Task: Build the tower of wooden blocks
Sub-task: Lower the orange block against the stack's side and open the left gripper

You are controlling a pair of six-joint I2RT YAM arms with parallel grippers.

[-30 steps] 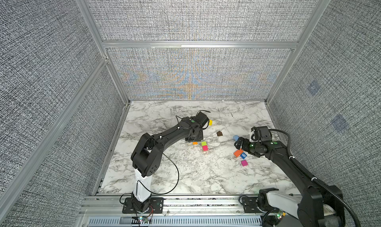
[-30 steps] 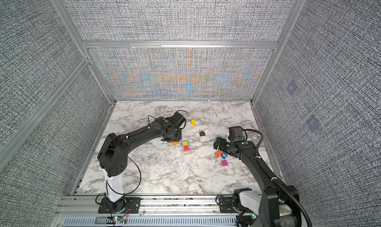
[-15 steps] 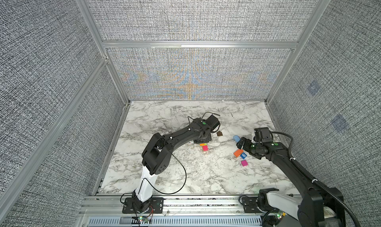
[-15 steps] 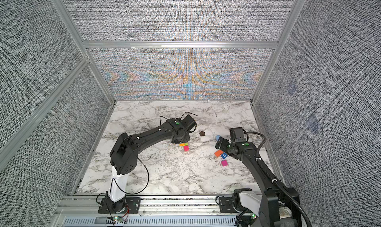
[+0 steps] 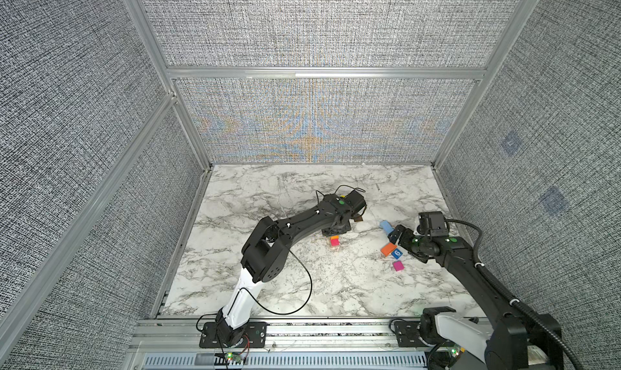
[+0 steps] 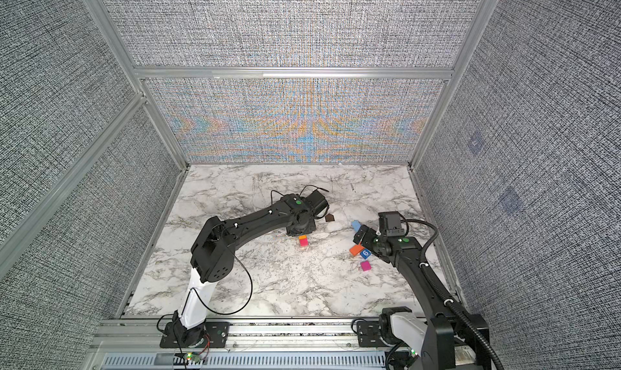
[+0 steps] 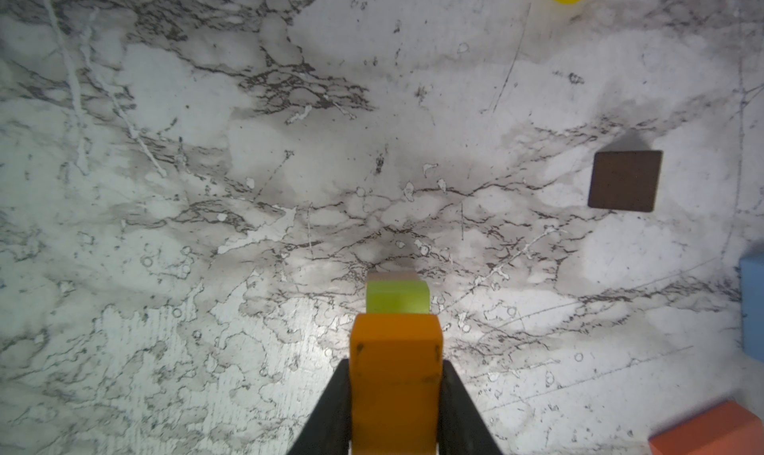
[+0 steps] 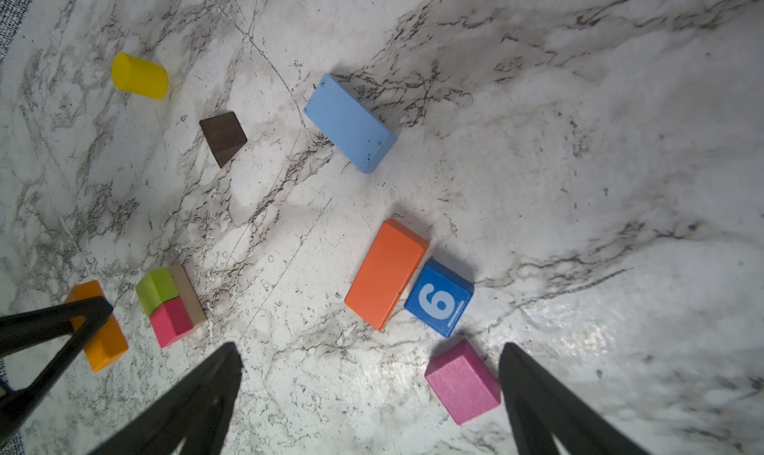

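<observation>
Marble counter (image 5: 353,284), grey booth. Left pincer (image 7: 395,391) clamped on orange block (image 7: 395,345) by its flat sides; I judge it light, rigid, slick. Right pincer (image 8: 370,351) apart.

White numeral "6" on top face of blue cube (image 8: 439,298); also legible in both top views (image 5: 397,253).

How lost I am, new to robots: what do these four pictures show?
Two black robot arms, left arm and right arm, stand at the front of a marble table. Two pictures look down from two overhead cameras; the other two come from a camera on each wrist. On the table lie a blue brick, orange brick, blue cube marked 6, magenta cube, brown piece, yellow cylinder, and a green-pink-tan cluster. The left fingers grip an orange block; the right fingers are open, empty.
</observation>
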